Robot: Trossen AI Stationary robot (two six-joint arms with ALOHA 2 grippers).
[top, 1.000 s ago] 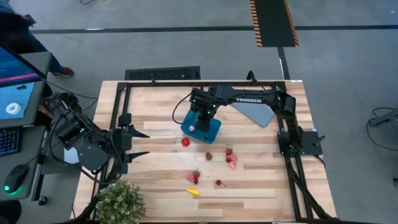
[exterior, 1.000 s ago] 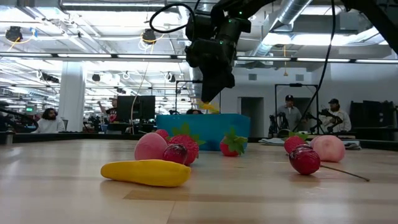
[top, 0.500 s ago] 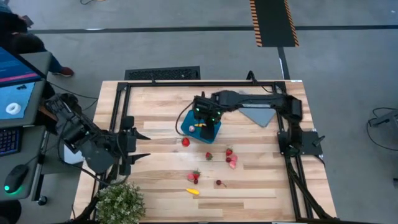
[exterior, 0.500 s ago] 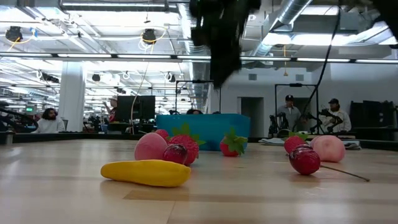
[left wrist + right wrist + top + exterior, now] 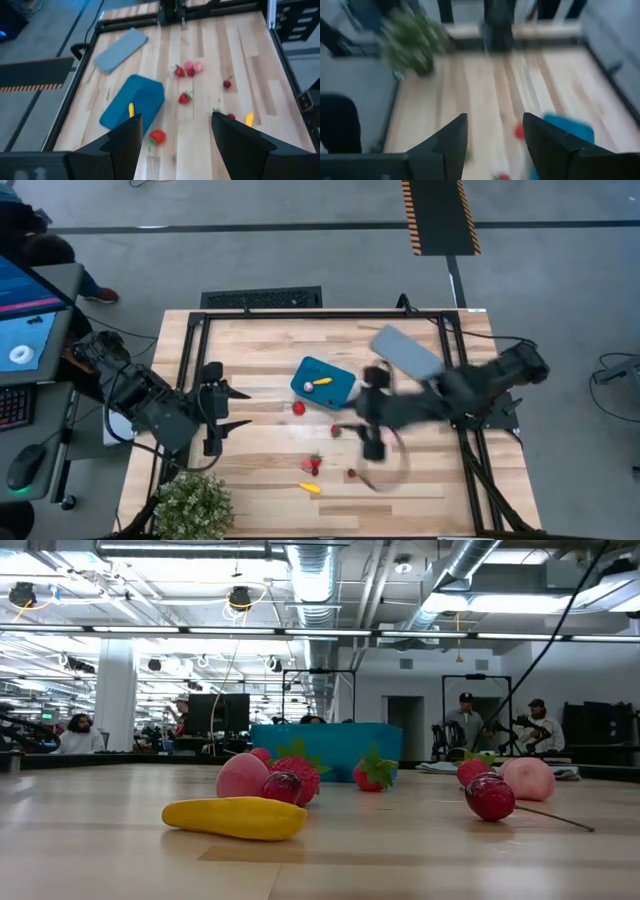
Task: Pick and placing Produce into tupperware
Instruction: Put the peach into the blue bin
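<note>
Table layout, overhead view.
Container [image 5: 323, 380] sits mid-table, one long piece [image 5: 321, 382] inside it; lid [image 5: 406, 353] lies to its right, nearer the far edge. Berries [image 5: 314, 464] are scattered in front of the container, one [image 5: 298, 408] just beside its front edge. Second long piece [image 5: 310, 488] lies nearest the front. Plant [image 5: 191, 506] stands at the front left corner.
</note>
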